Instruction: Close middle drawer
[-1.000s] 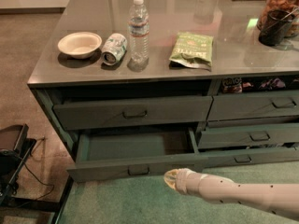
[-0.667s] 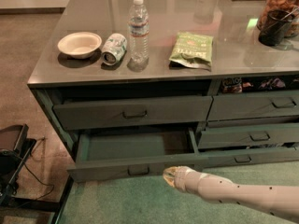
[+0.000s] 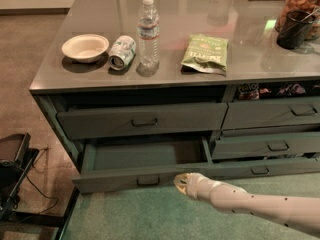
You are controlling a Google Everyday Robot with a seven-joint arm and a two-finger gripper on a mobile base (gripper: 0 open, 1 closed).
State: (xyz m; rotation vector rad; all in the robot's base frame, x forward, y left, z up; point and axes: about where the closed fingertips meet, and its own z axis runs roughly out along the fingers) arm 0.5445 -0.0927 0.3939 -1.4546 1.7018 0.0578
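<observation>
Mid drawer (image 3: pixel 112 179) seen pulled out, green inner walls exposed, below tabletop (image 3: pixel 250 59) w/ bottle (image 3: pixel 148 31). Hand (image 3: pixel 181 181) placed at drawer front, just beside pull (image 3: pixel 148 180); pressed together

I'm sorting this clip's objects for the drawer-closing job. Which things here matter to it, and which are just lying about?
Part of the job:
- middle drawer, pulled open
- gripper, low at the drawer's front, right of its pull

Just lying about, on the countertop:
- bowl
- can, on its side
- water bottle, upright
- green snack bag
- dark cup
</observation>
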